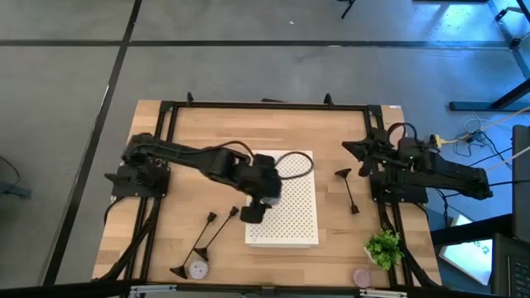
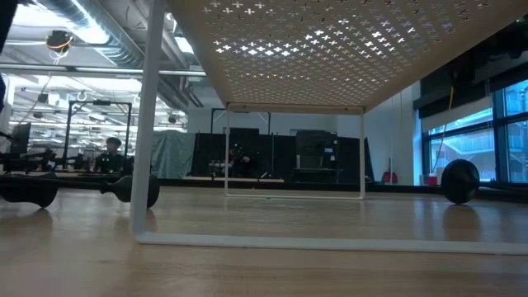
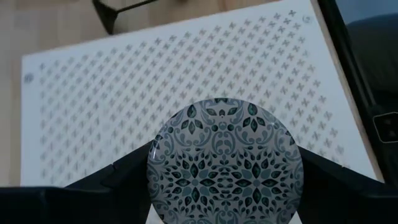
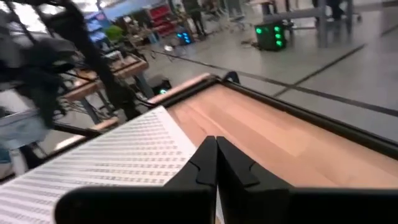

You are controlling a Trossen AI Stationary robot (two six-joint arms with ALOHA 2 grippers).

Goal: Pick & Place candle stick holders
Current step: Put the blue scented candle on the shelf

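Between left end effector (image 3: 225, 186) fingers: patterned disc (image 3: 225, 163) (edge cropped).

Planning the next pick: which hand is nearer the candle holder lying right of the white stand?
Right. The right hand sits just above the candle holder; the left hand is across the white stand.

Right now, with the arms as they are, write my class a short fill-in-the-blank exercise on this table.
1. The patterned disc sits between the fingers of the ___ gripper.
2. The right gripper has its fingers ___.
3. All ___ candle stick holders lie on the wooden table, none on the white perforated stand.
Missing words: left; shut; three.
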